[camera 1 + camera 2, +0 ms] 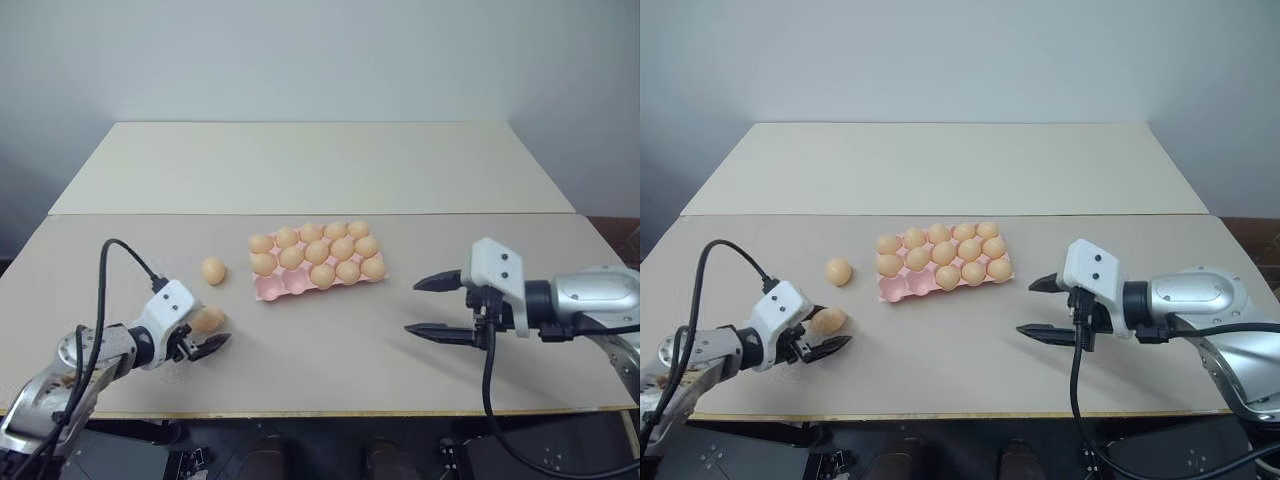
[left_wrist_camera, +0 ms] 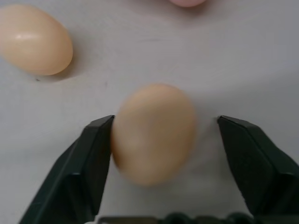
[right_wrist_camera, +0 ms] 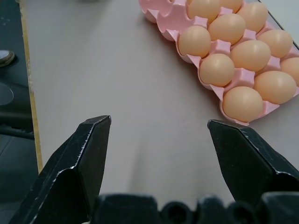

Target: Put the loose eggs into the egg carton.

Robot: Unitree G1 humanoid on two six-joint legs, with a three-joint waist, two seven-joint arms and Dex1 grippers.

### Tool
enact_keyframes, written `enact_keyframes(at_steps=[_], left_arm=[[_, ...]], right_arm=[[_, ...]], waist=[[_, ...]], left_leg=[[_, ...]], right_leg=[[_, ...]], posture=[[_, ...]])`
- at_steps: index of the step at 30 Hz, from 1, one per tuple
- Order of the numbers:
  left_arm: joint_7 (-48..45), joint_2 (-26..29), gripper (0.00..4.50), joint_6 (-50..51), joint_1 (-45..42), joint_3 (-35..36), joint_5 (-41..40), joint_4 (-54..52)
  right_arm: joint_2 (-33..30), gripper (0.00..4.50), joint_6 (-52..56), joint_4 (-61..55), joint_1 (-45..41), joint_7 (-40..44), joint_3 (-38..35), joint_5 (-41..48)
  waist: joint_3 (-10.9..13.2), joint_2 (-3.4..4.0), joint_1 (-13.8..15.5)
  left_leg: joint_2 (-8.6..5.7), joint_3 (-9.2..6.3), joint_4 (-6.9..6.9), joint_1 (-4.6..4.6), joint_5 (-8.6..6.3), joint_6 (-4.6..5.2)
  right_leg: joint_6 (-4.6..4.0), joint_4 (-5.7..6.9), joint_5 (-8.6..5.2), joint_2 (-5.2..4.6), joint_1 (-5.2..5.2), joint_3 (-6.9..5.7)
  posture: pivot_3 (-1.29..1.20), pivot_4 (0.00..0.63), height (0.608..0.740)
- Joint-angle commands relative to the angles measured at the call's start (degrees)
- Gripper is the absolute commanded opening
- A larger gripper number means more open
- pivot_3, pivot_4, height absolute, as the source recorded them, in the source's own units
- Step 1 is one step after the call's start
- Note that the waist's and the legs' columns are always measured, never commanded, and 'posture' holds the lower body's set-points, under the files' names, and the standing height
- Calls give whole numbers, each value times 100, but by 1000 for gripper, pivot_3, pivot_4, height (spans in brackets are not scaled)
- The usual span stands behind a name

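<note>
The pink egg carton (image 1: 272, 290) lies mid-table, with eggs in most cups and its two front-left cups bare. One loose egg (image 1: 212, 270) rests on the table left of the carton. A second loose egg (image 1: 208, 319) lies nearer the front edge, between the fingers of my left gripper (image 1: 207, 333). In the left wrist view that egg (image 2: 153, 133) touches one finger (image 2: 93, 154), with a gap to the other, so the gripper is open. My right gripper (image 1: 411, 307) hangs open and empty to the right of the carton (image 3: 219, 46).
The tan table (image 1: 330, 360) has free room in front of and to the right of the carton. A second, paler table (image 1: 320, 165) adjoins at the back. A black cable (image 1: 105, 290) loops over my left arm.
</note>
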Motion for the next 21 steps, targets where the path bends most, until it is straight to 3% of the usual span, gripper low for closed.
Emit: enact_keyframes(at_steps=[1,3,5,8,13,21], left_arm=[[-44,75,2640,30,-117,-25,111,19],[-12,46,2027,6,-139,-42,166,53],[45,-9,1728,-129,-127,-42,257,48],[261,-349,1718,-264,-178,166,160,-29],[-257,-1142,1718,-1035,-335,700,-873,-345],[-752,-1971,1718,-2090,-1615,-207,-596,832]], right_arm=[[-87,3893,33,-197,-8,-86,-227,101],[-92,3893,29,-203,4,-115,-233,117],[-104,3893,24,-200,13,-137,-237,134],[-132,3893,17,-209,35,-171,-249,144],[-116,3893,40,-278,112,-302,-290,158],[84,3893,214,-677,245,-808,-440,316]], waist=[[0,0,0],[0,0,1],[0,0,1],[0,0,5],[0,-1,20],[0,-2,127]], left_leg=[[0,0,0,0,0,0],[-1,0,0,0,0,0],[-1,0,1,1,0,0],[0,0,1,1,0,0],[4,-1,3,-5,0,0],[-14,1,11,2,5,6]], right_leg=[[0,-1,0,0,0,0],[0,0,0,0,0,0],[0,2,0,0,1,0],[0,3,0,-2,1,1],[0,0,0,-4,-1,-2],[2,13,1,-7,6,-1]], posture=[[0,150,740],[0,150,740],[0,150,740],[0,150,740],[0,150,740],[0,150,740]])
